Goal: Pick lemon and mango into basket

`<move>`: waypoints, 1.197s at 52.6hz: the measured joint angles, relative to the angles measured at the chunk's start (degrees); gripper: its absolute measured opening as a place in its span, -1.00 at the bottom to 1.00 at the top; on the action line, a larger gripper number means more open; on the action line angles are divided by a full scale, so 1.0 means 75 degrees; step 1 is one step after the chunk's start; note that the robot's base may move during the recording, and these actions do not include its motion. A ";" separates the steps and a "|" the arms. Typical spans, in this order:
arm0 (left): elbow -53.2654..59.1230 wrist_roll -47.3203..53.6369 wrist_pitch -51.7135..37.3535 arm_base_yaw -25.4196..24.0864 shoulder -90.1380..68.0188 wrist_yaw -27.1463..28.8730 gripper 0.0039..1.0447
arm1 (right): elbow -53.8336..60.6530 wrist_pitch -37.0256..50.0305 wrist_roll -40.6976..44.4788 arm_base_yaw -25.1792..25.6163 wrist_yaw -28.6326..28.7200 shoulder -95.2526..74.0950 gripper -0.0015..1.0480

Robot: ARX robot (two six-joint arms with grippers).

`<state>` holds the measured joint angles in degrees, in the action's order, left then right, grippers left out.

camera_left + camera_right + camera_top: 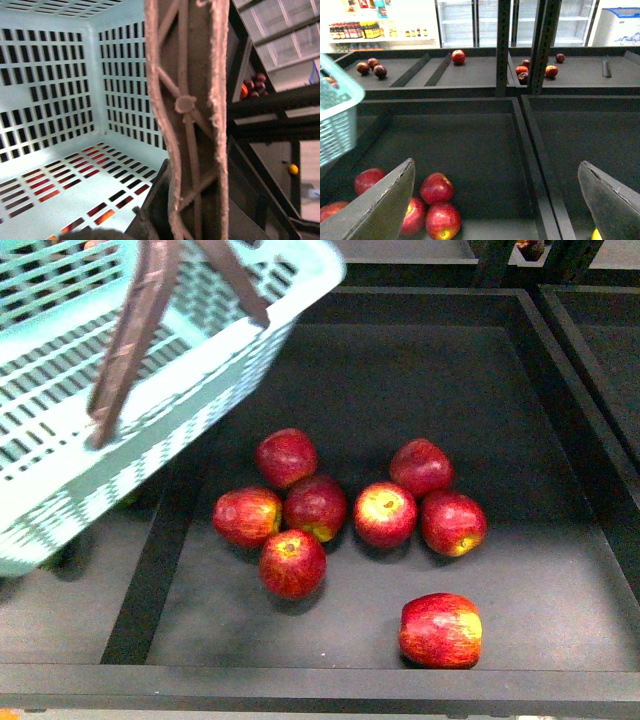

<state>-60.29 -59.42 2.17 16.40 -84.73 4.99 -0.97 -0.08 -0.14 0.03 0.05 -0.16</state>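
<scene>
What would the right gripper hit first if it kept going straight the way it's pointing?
Probably the bare black floor of the tray, near its back wall. The right gripper is open, with the apples off to one side of its line; depth is hard to judge.

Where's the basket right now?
Front view, upper left: the basket hangs tilted above the left edge of the black tray, up and left of the red apples.

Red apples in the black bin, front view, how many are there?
8 red apples: seven clustered centrally, one apart, nearest the camera. The light teal slotted plastic basket could hide others at left.
</scene>
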 joint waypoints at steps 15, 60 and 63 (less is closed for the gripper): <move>-0.1696 -0.0312 0.0326 0.0944 -0.1370 -0.0659 -0.89 | 0.0000 0.0000 0.0000 0.0000 -0.0003 0.0000 0.83; -0.2422 0.0128 0.0985 0.2806 -0.1413 -0.1475 -0.89 | 0.0000 0.0181 -0.0291 0.0189 0.0673 -0.0119 0.83; -0.2422 0.0137 0.0985 0.2806 -0.1413 -0.1463 -0.89 | 0.0000 0.1087 -0.1189 0.0866 0.2194 -0.0755 0.83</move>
<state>-78.46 -58.39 9.56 37.45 -95.33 -5.98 -0.97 8.08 -9.06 6.52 16.51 -5.82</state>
